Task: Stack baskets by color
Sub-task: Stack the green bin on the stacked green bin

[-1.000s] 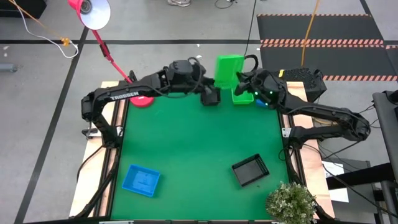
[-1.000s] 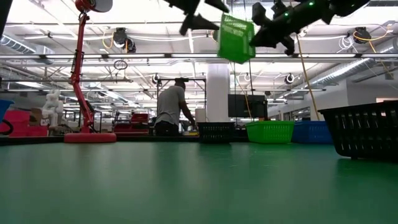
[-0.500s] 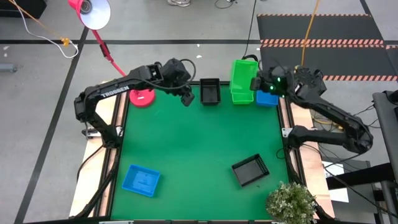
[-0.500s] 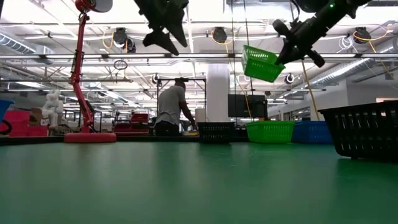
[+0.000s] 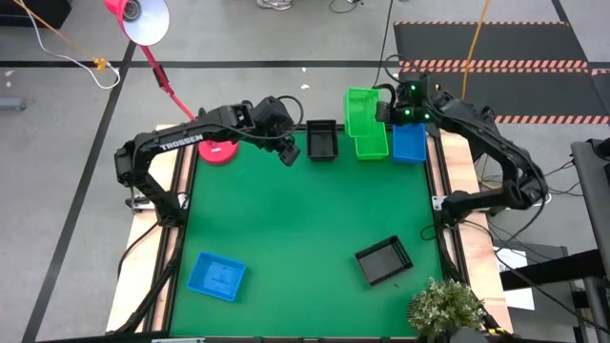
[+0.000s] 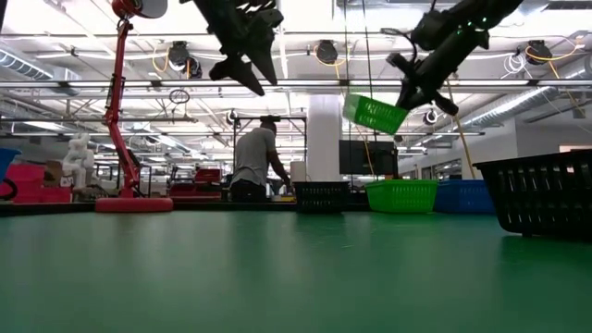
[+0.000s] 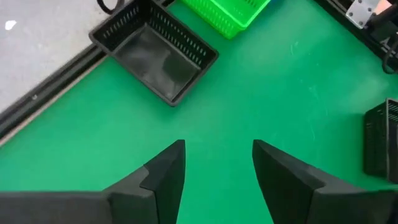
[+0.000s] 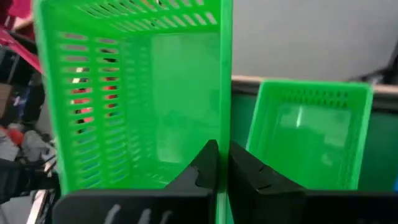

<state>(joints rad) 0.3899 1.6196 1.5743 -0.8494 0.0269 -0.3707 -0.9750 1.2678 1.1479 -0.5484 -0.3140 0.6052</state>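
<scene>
Your right gripper (image 8: 222,163) is clamped on a green basket's (image 5: 359,110) wall, held in the air just above the 2nd green basket (image 5: 373,145) on the table (image 5: 305,224). Left gripper (image 7: 217,163), fingers apart, hovers beside that basket's black neighbour (image 5: 322,140).

The middle of the counter (image 5: 305,219) lies bare from edge to edge, so a tool could cross it freely. Along the 12 o'clock edge stand a black basket (image 5: 322,140), a green basket (image 5: 373,145) and a blue basket (image 5: 409,142) close together, with the pink lamp base (image 5: 219,151) toward 10 o'clock. Another blue basket (image 5: 216,276) sits at 7 o'clock and a second black basket (image 5: 383,260) at 4 o'clock (a plant (image 5: 445,307) crowds the 5 o'clock corner).
</scene>
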